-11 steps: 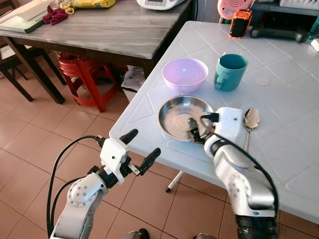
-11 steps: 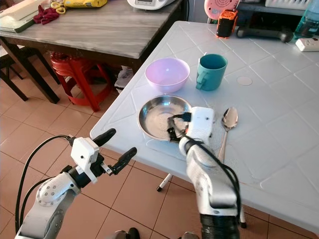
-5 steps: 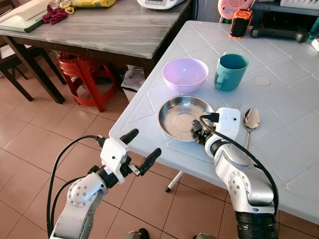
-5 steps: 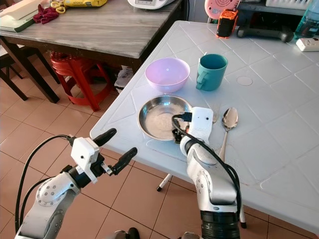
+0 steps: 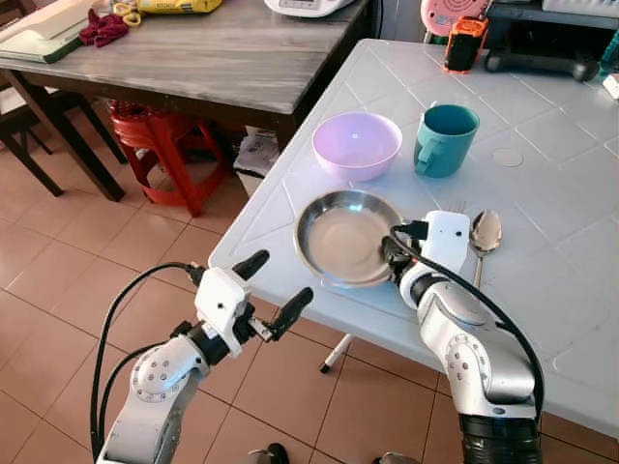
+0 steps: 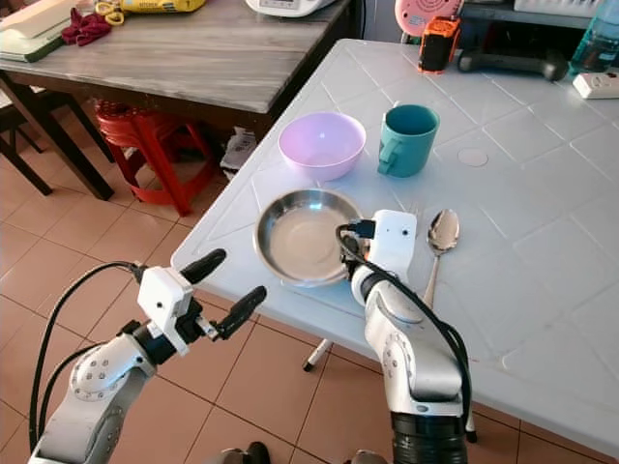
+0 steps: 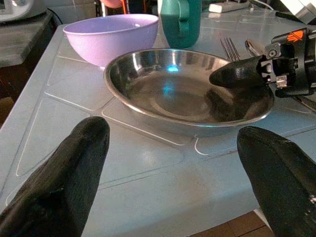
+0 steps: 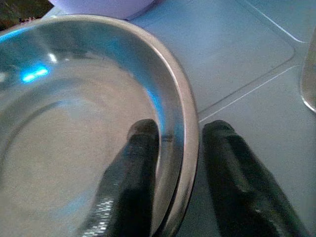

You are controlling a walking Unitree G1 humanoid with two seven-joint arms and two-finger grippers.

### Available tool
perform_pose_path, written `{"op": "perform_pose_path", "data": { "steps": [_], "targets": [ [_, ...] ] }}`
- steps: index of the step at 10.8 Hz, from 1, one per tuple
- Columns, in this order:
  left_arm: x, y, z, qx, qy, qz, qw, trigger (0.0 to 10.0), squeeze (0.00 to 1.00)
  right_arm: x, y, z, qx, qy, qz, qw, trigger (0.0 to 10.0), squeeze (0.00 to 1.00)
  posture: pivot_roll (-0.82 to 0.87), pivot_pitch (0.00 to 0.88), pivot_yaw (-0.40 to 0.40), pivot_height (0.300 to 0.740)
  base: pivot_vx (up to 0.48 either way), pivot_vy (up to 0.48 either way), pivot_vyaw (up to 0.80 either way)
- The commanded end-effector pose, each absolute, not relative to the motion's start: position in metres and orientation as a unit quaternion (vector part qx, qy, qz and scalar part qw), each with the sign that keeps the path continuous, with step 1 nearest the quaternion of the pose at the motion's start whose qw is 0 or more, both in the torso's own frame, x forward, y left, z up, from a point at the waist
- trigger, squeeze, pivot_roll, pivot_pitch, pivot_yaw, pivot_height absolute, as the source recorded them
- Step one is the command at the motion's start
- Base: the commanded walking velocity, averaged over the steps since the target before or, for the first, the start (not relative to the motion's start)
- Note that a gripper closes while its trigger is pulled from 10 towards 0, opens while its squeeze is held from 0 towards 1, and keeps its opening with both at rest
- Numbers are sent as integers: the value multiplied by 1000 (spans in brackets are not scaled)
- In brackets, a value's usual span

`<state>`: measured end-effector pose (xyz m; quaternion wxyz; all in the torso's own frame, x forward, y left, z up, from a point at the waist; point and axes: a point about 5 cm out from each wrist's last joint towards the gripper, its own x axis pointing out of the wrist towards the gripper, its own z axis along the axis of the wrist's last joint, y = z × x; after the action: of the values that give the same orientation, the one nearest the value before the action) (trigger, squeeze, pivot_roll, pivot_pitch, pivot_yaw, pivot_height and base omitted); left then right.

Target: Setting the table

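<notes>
Your right gripper (image 6: pixel 346 259) pinches rim of steel plate (image 6: pixel 295 236), one finger inside, one outside, for dragging on white table (image 6: pixel 542 242). Plate sits near front edge, below purple bowl (image 6: pixel 322 143). Left gripper (image 6: pixel 224 285) spread, idle off table.

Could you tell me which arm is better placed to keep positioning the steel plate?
The right: the right gripper already straddles the steel plate rim, one finger inside, one outside. The left gripper hangs open off the table edge.

Plate (image 5: pixel 343 237) nearest table (image 5: pixel 571 319) edge; bowl (image 5: pixel 356 145) and mug (image 5: pixel 444 139) behind; spoon (image 5: pixel 483 238) right
</notes>
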<state>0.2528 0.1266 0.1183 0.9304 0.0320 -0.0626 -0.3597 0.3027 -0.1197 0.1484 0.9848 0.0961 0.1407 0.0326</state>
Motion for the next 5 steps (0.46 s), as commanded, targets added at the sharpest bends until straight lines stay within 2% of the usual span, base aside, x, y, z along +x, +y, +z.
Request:
{"op": "perform_pose_path", "data": {
  "steps": [1,5],
  "targets": [
    [251,129,119,40,-63,-362,929,10000,0,297,-113,129,98,196,46,975,0,0,-60,178,92,740,0,0,0],
    [251,127,119,40,-63,-361,929,10000,0,297,-117,126,92,203,43,974,0,0,-60,175,90,740,0,0,0]
  ]
}}
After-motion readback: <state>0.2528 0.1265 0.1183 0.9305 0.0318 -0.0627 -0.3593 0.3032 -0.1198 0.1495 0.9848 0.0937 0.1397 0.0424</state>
